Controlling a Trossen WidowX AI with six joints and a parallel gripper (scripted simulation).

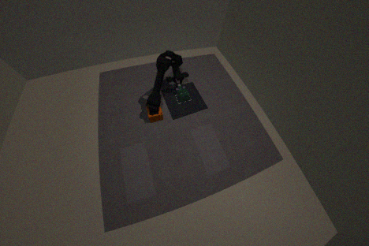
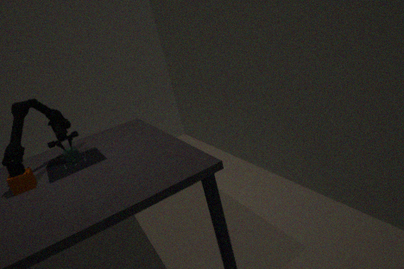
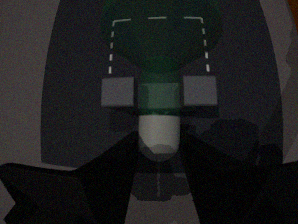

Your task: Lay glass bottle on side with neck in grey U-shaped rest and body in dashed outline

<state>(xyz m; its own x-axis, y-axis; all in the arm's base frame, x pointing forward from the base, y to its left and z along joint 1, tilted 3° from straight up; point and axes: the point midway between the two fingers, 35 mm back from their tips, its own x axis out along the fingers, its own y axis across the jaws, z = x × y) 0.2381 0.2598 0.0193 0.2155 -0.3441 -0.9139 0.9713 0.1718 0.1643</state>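
The green glass bottle has a pale cap at its neck end. My gripper is shut on the bottle at its capped neck end. In the wrist view the neck passes between the two prongs of the grey U-shaped rest. The bottle's body extends away from the gripper, over the dashed outline, and looks wider than it. The frames do not clearly show how far the bottle is tilted, or whether neck and body touch down.
The rest and outline are on a dark mat. The arm's orange base stands beside the mat. The table edge is farther out. The scene is dim, and the gripper casts shadows near the rest.
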